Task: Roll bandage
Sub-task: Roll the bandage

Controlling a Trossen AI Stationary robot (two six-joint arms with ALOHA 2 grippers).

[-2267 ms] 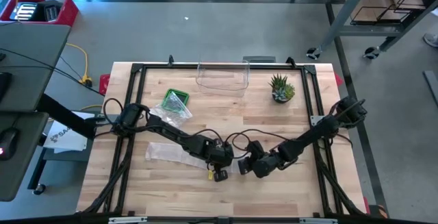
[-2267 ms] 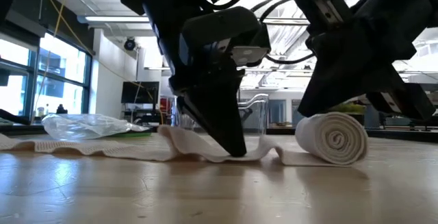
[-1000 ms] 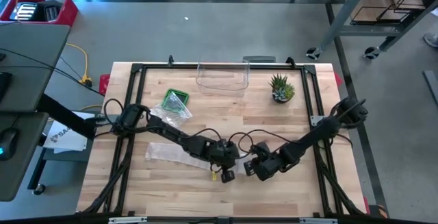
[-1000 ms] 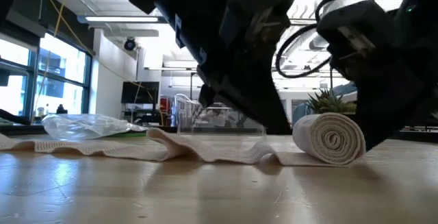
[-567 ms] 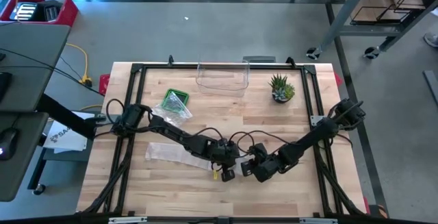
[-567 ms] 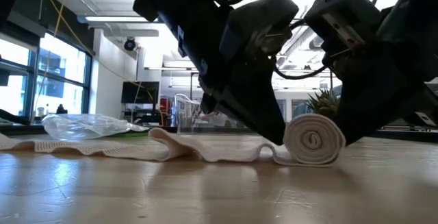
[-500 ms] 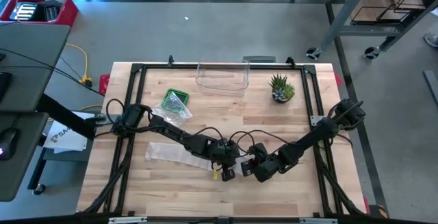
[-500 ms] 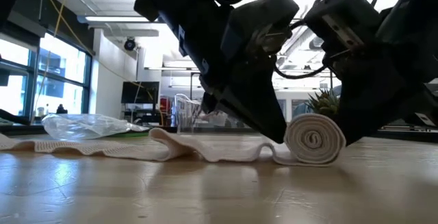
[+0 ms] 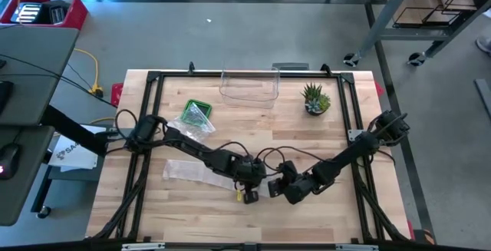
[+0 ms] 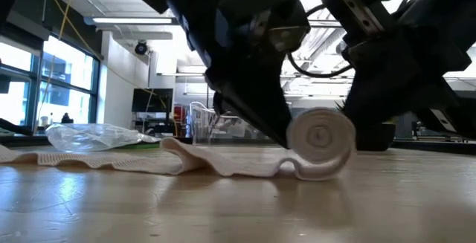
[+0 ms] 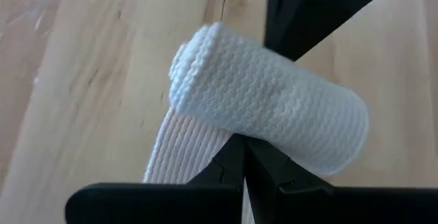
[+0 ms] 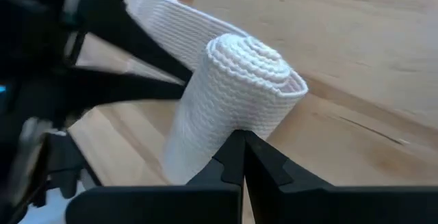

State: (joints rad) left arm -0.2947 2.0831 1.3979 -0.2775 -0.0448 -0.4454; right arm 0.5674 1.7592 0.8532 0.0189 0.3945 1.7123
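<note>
The left hand is clenched, its two fingers pressed together, their tip against the underside of the bandage roll. The right hand is likewise clenched, its closed tip against the roll's other side. Neither hand grasps the roll; it sits wedged between the two tips, lifted slightly off the wooden surface in the low view. The roll lies near the middle of the surface's near half. Its unrolled tail stretches leftward, flat and wrinkled. Farther left lies a clear plastic bag; at the far edge stand a clear container and a small potted plant.
</note>
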